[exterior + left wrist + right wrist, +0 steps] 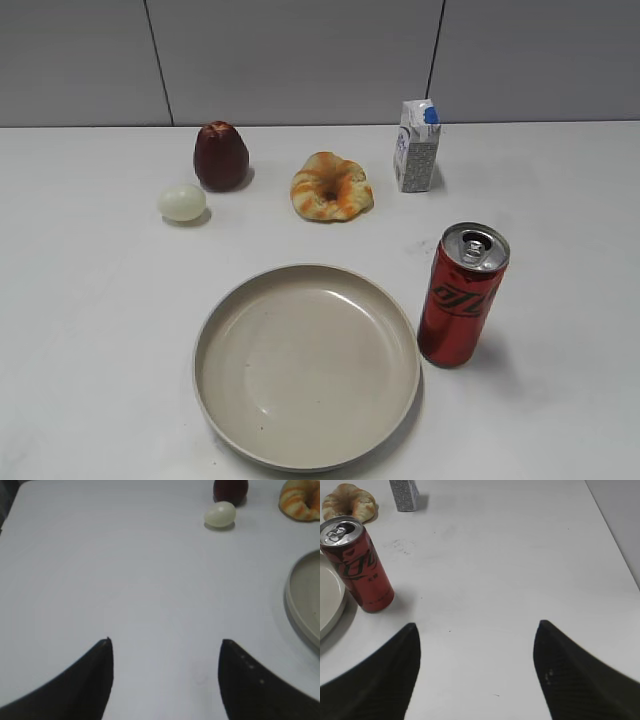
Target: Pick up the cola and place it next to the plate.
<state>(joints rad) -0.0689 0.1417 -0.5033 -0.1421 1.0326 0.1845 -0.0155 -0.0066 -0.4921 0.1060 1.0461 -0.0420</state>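
The cola (459,298), a slim red can with black lettering and a silver top, stands upright just right of the beige plate (230,400). In the right wrist view the cola (360,567) stands at the left, beside the plate's rim (332,605). My right gripper (476,627) is open and empty, to the right of the can and apart from it. My left gripper (166,642) is open and empty over bare table, left of the plate's rim (295,605). Neither gripper shows in the exterior view.
At the back stand a dark red fruit (220,156), a pale egg (181,202), a bread ring (331,187) and a small milk carton (416,146). The table's right edge shows in the right wrist view (615,535).
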